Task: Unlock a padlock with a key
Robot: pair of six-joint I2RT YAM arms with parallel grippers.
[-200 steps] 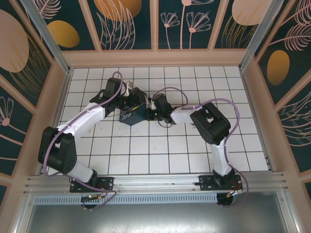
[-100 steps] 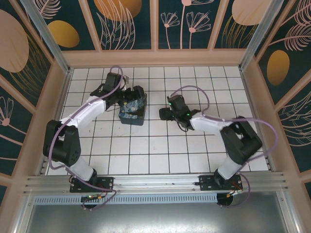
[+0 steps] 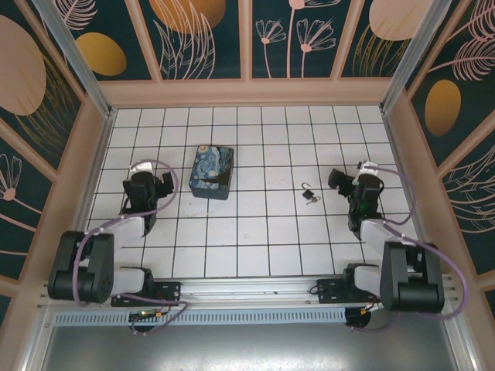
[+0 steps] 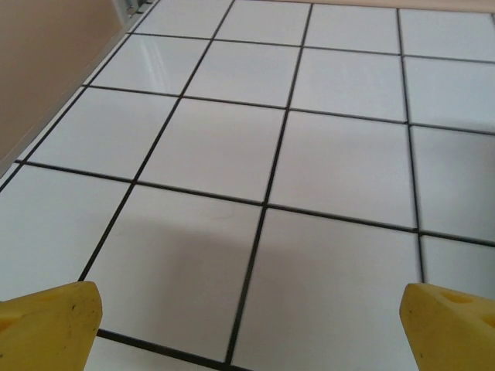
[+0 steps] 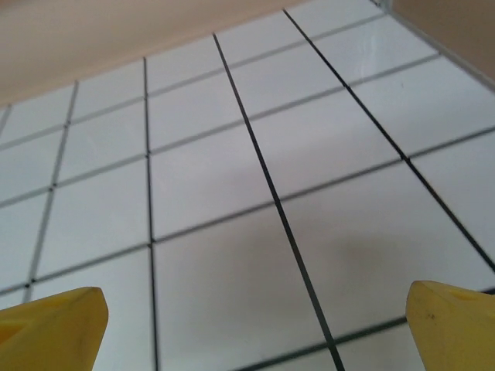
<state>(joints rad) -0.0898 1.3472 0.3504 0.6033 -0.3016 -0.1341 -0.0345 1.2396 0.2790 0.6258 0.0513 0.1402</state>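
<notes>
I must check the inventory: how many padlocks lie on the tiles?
1. The padlock lies on the tiles right of the box, apart from it, near the right arm. Another could be hidden inside the box.

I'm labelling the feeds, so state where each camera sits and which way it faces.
Top external: above and behind the arm bases, looking down on the tiled floor, blue box and padlock; both arms, left hand and right hand show.
Left wrist: on the left arm, looking low across tiles; yellow left fingertips spread.
Right wrist: on the right arm, likewise; yellow right fingertips spread.
Shared: both wrist views see bare tiles and beige wall.
</notes>
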